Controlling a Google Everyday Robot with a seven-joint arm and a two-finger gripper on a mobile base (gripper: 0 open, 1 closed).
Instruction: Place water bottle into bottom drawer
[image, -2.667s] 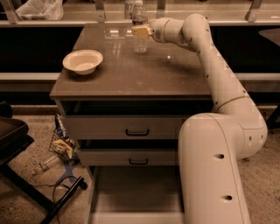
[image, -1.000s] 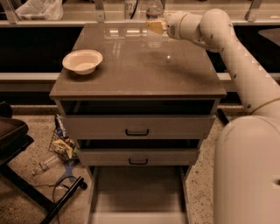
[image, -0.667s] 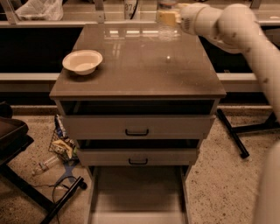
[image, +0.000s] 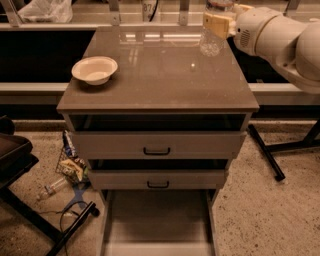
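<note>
1. Clear ribbed plastic marks the small water bottle, which sits at one o'clock in the camera view, over the far right corner of the cabinet. Its base hangs well above the surface.
2. The cream two-finger gripper is at the same one o'clock spot, reaching in from the right. Its pale yellow fingers are drawn narrow around the middle of the water bottle and hold it upright.
3. The thick white rounded arm runs from the gripper toward two o'clock and leaves the view at the right edge.
4. The long shallow grey-beige bottom drawer is pulled out at six o'clock. Its plain flat floor and pale low side walls are in view, and it lies well apart from the water bottle.
5. Two grey drawer fronts with black bar handles are stacked just above it, near the centre.
6. On the glossy brown-grey tabletop, a small round white bowl sits at ten o'clock near the left edge, well apart from the water bottle.
7. Crumpled litter lies on the speckled floor at eight o'clock, just beside the cabinet's left side.
</note>
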